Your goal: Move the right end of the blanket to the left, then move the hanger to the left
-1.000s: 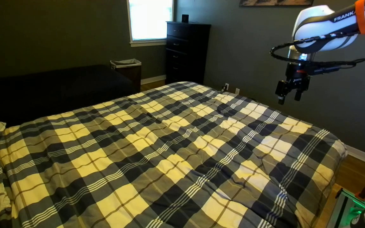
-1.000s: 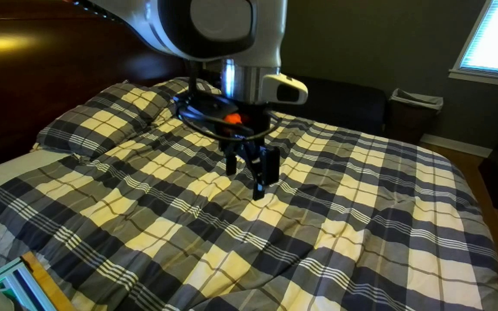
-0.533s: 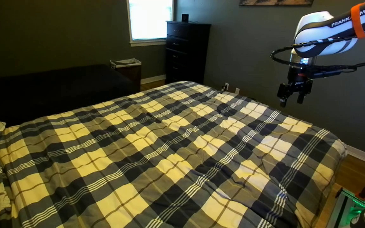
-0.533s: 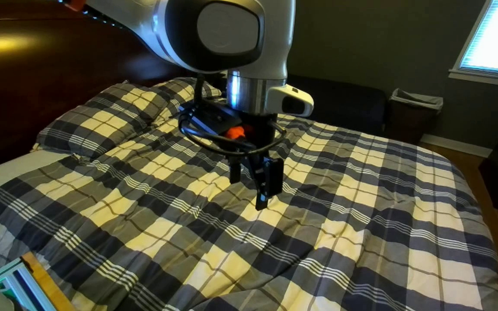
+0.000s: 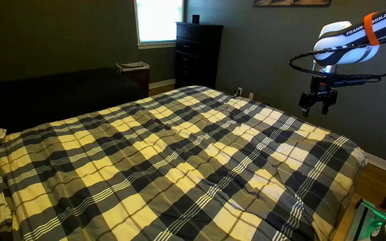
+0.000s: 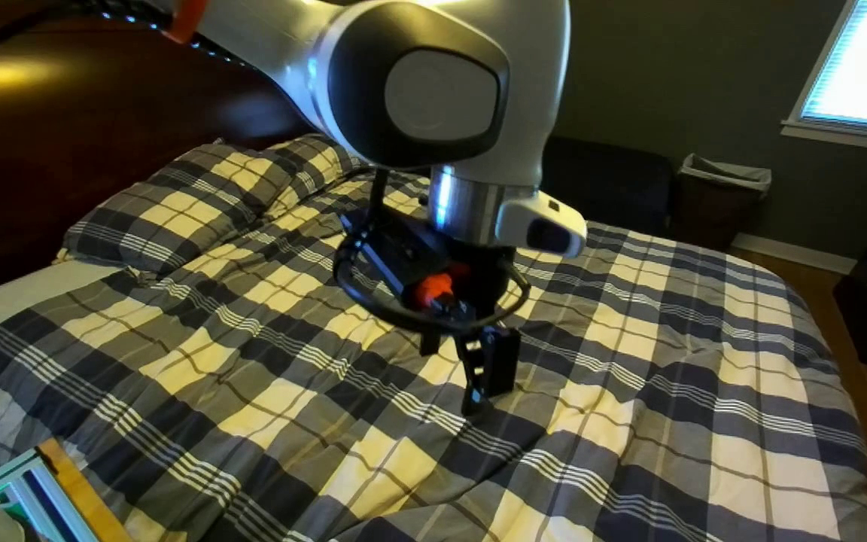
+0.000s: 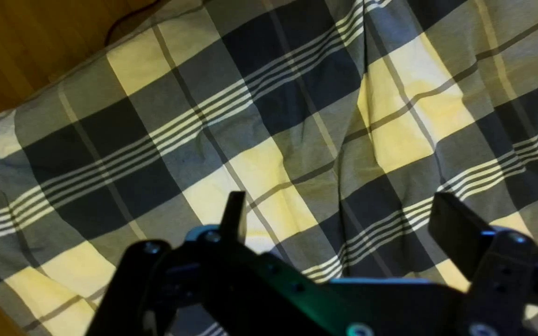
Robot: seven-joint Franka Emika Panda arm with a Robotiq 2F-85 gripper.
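Note:
The large plaid blanket (image 5: 166,147) in cream-yellow, grey and black checks lies spread over the bed, with shallow wrinkles. It shows in both exterior views (image 6: 629,452) and fills most of the wrist view (image 7: 194,154). My gripper (image 5: 315,113) points down and hangs above the blanket, apart from it. It is also in an exterior view (image 6: 453,380). In the wrist view the gripper's two fingers (image 7: 339,198) stand wide apart with nothing between them but the blanket below. The white hanger is out of view.
Plaid pillows (image 6: 185,203) lie by the dark headboard (image 6: 102,90). The robot's base frame (image 5: 369,217) stands beside the bed, with wooden floor (image 7: 26,42) past the blanket's edge. A hamper (image 5: 136,75), a dark couch (image 5: 62,90) and a dark dresser (image 5: 198,55) stand behind.
The arm and open gripper have come lower toward the blanket. The gripper has also shifted to the right in both exterior views. The blanket has not moved.

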